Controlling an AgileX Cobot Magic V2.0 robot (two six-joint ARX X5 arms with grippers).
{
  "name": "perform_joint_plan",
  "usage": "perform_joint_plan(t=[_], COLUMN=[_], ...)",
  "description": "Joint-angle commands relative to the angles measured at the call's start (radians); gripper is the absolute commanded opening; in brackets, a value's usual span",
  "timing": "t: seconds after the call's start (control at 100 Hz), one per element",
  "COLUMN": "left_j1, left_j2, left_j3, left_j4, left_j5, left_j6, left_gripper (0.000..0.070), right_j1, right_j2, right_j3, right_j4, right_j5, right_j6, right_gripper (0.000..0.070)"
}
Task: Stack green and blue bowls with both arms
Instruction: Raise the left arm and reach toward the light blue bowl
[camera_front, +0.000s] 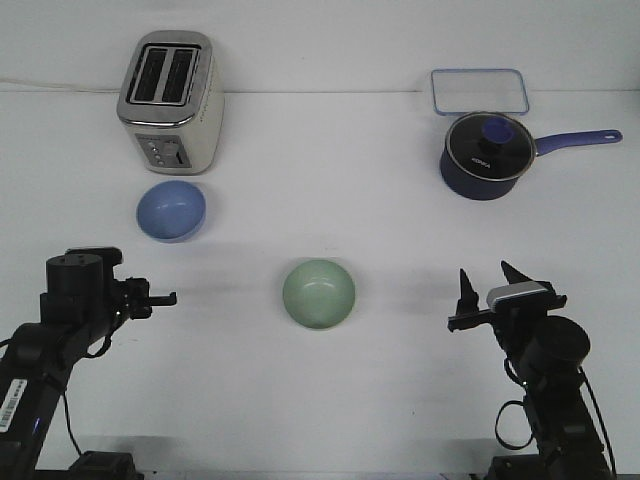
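Note:
The pale green bowl (318, 294) sits upright and empty at the middle of the white table. The periwinkle blue bowl (171, 211) sits upright and empty at the left, just in front of the toaster. My left gripper (163, 297) is low at the left, pointing right, below the blue bowl and well left of the green bowl. It is empty, but I see its fingers edge-on, so its opening is unclear. My right gripper (490, 282) is low at the right with its two fingers spread apart, open and empty, well right of the green bowl.
A silver two-slot toaster (170, 100) stands at the back left. A dark navy saucepan with a glass lid (483, 155) stands at the back right, its handle pointing right. A clear rectangular container (479, 91) lies behind it.

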Motion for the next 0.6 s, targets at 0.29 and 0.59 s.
perform_joint_plan(t=[0.29,0.59], left_j1=[0.001,0.001], left_j2=[0.003,0.004], left_j3=[0.019,0.019], left_j4=[0.025,0.019], left_j5=[0.000,0.001], left_j6=[0.008,0.006], left_gripper=[0.0017,0.0471], right_j1=[0.002,0.002], right_j2=[0.002,0.002], right_j3=[0.010,0.010], right_j4=[0.009,0.010], right_j5=[0.000,0.000], right_j6=[0.010,0.010], right_gripper=[0.0486,0.0486])
